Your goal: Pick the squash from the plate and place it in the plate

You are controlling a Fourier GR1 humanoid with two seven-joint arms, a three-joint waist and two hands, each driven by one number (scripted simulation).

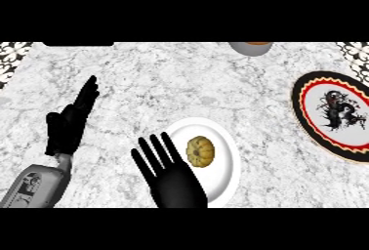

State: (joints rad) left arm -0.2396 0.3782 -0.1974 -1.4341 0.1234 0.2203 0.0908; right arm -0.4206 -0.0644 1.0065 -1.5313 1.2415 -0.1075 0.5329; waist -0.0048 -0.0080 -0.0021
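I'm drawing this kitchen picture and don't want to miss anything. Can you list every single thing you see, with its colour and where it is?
squash: one, yellow-tan, ribbed, lying on the white plate
white plate: one, plain white, near the lower middle of the counter
patterned plate: one, black and red rim with a white middle and a dark figure, at the right edge
cup or bowl: one, grey with an orange inside, at the far edge, only partly showing
dark object: one, black, at the far left edge, cannot tell what it is
counter: one, grey-white marble
left hand: one, black, open, resting at the left
right hand: one, black, open, beside the white plate's left side
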